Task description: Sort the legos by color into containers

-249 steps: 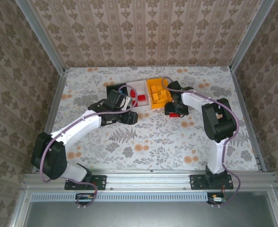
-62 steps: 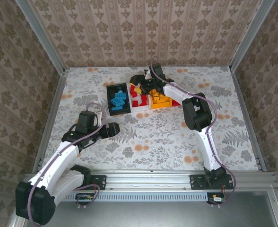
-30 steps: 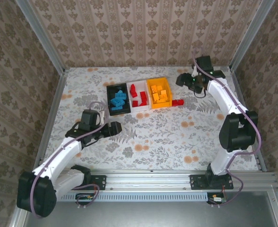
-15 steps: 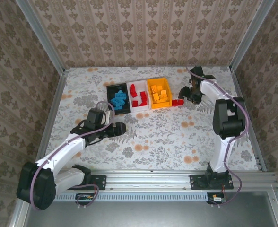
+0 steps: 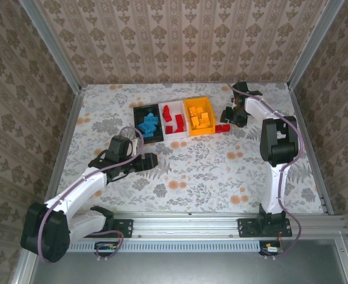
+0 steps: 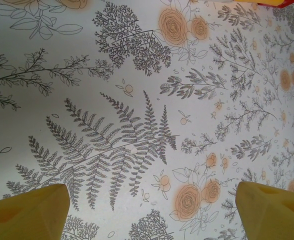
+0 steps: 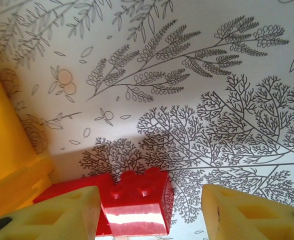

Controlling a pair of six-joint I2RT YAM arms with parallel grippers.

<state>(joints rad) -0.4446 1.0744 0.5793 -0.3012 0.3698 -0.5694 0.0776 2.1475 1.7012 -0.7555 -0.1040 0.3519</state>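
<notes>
beside the orange bin point(image 5: 202, 133) | stray red lego point(image 7: 137, 205) on the table point(image 5: 192, 171) | right gripper point(image 7: 149, 200) straddles it, jaws apart, not gripping, likely bound for the white bin point(image 5: 175, 135) holding reds point(image 5: 176, 122) | left gripper point(image 6: 152, 200) wide, empty, kept clear

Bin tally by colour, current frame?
black bin: 1
white bin: 1
orange bin: 1
total: 3

No text, label, brand or number legible (any view).
</notes>
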